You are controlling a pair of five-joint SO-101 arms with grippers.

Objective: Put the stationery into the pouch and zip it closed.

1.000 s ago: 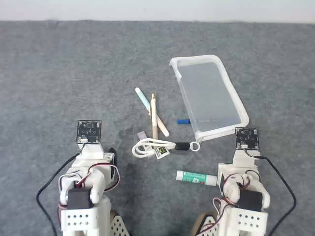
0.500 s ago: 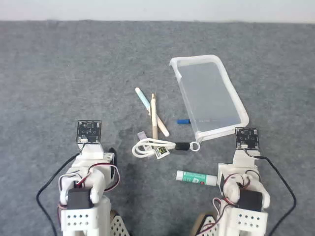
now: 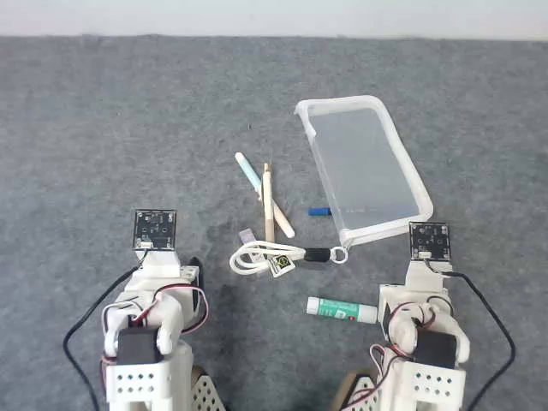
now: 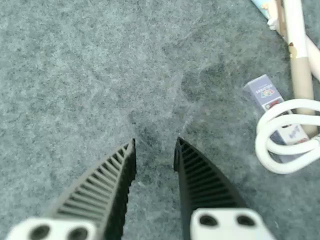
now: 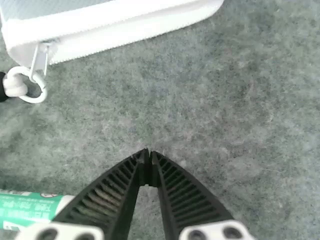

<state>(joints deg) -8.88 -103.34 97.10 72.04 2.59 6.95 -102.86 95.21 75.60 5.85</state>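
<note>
Ideally the left gripper [image 4: 156, 141], jaws slightly spread, pinches the pencil [image 3: 268, 201] at centre frame mid-shaft; the right gripper [image 5: 149, 151], jaws pressed together, opens for the pouch [image 3: 364, 158].

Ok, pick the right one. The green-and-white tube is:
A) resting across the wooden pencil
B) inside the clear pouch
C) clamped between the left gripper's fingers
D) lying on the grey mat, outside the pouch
D: in the high view the green-and-white tube lies flat on the grey mat, apart from the pouch, with nothing gripping it.
</note>
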